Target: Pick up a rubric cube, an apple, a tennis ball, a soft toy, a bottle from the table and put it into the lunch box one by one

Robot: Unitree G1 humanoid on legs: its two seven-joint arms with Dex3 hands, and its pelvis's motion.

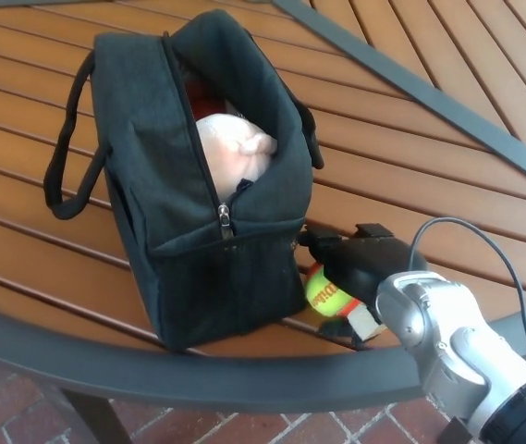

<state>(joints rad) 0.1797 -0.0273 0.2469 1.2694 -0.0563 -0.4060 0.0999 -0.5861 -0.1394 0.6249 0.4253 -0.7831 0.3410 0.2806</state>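
The black lunch box (198, 268) stands unzipped on the wooden slat table (401, 176). A pale pink soft toy (233, 153) fills its opening, with something red (198, 92) showing behind it. An orange and yellow tennis ball (322, 294) lies on the table against the bag's right lower corner. My right hand (360, 264) comes in from the lower right and wraps over the ball, fingers above it and thumb below, hiding its right half. My left hand does not show.
The table's dark curved rim (152, 365) runs along the near edge, with brick floor (22, 407) below. A dark bar (429, 92) crosses the table at the upper right. The bag's strap (64, 176) loops out to its left.
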